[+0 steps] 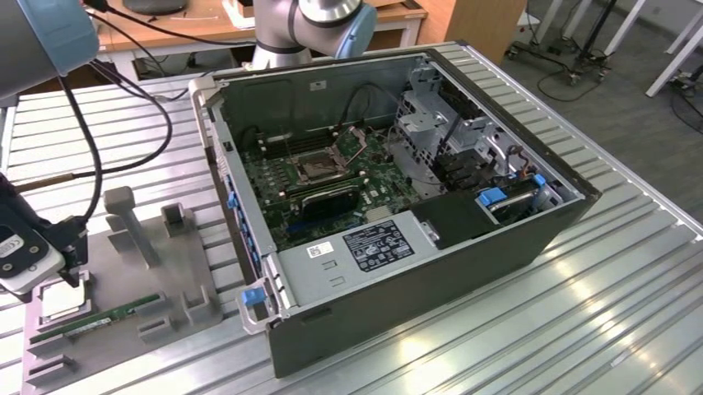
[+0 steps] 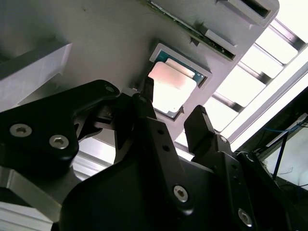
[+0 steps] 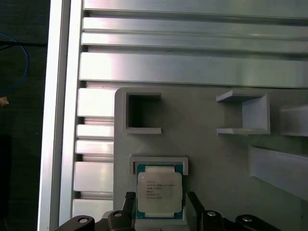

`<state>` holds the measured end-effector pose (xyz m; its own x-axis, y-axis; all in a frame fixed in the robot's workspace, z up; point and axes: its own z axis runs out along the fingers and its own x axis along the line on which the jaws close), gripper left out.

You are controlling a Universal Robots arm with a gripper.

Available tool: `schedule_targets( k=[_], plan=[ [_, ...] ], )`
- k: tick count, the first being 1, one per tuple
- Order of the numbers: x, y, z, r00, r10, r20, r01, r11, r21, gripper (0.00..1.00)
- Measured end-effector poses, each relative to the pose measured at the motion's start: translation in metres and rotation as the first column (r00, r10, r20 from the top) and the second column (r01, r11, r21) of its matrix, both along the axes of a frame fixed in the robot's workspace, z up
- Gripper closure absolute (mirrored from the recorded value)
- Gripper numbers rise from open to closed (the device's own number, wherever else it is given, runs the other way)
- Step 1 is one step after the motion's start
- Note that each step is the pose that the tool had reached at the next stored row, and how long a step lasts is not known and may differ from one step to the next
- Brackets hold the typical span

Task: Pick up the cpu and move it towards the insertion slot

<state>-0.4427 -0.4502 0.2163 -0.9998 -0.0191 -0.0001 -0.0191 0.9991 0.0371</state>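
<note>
cpu [image 2: 168, 82] partly hidden behind claw [image 2: 173, 96] in second wrist view, its print illegibly small

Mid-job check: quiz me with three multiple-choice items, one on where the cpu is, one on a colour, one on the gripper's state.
1. Where is the cpu?
A) in a recess of the grey tray
B) in the insertion slot
C) on the bare table slats

2. What colour is the memory stick on the tray?
A) red
B) green
C) white

3. How is the gripper?
A) shut on the cpu
B) shut on the memory stick
C) open

Answers:
1 A, both wrist views show it seated in the recess.
2 B, the exterior view shows it green.
3 C, its fingers stand either side of the cpu, apart from it.
</note>
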Motion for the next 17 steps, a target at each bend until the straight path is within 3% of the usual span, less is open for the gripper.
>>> schedule_targets(
  k=[2, 17],
  plan=[
    [0.0000, 0.0000, -0.0063, 1.0000, 0.000, -0.0001, 0.000, 1.0000, -0.0001, 0.47],
    [0.0000, 0.0000, -0.0171, 1.0000, 0.000, -0.0002, 0.000, 1.0000, -0.0002, 0.47]
  ],
)
